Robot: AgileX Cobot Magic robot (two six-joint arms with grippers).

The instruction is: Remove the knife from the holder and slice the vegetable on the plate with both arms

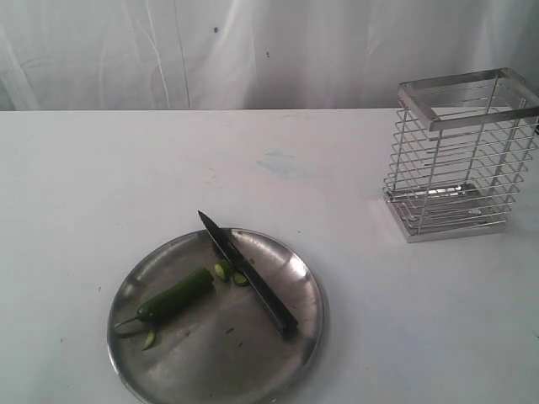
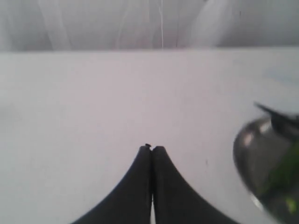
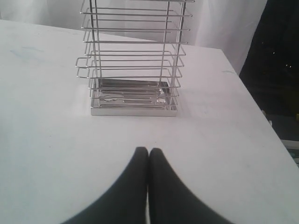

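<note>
White flat table [image 1: 101,185] bearing all objects; a pale draped curtain [image 1: 253,50] hangs behind it. Neither arm appears in the exterior view.

Tall square chrome wire-rack holder [image 3: 133,60], with horizontal bars and a metal base, stands upright on the table directly ahead of the right black pincer [image 3: 148,151], apart from it. No knife stands in its bars.

Round shallow stainless-steel plate [image 1: 278,370] lies on the table ahead of the left black pincer [image 2: 151,148] and off to one side, not touching it; only a blurred edge of the plate shows in the left wrist view.

Long dark-bladed kitchen knife [image 1: 248,273] with dark grey handle lies flat across the plate, tip reaching past the plate's far rim, handle resting inside the rim. It is free of both pincers.

Slender glossy green vegetable pod [image 1: 175,296] lies on the plate just beside the blade, its thin stem pointing away from the knife. Small green cut slices [image 1: 223,271] lie between pod and blade; another green piece [image 1: 149,340] rests near the stem end.

Left pincer: fingers pressed together, holding nothing. Right pincer: fingers likewise pressed together, empty.
</note>
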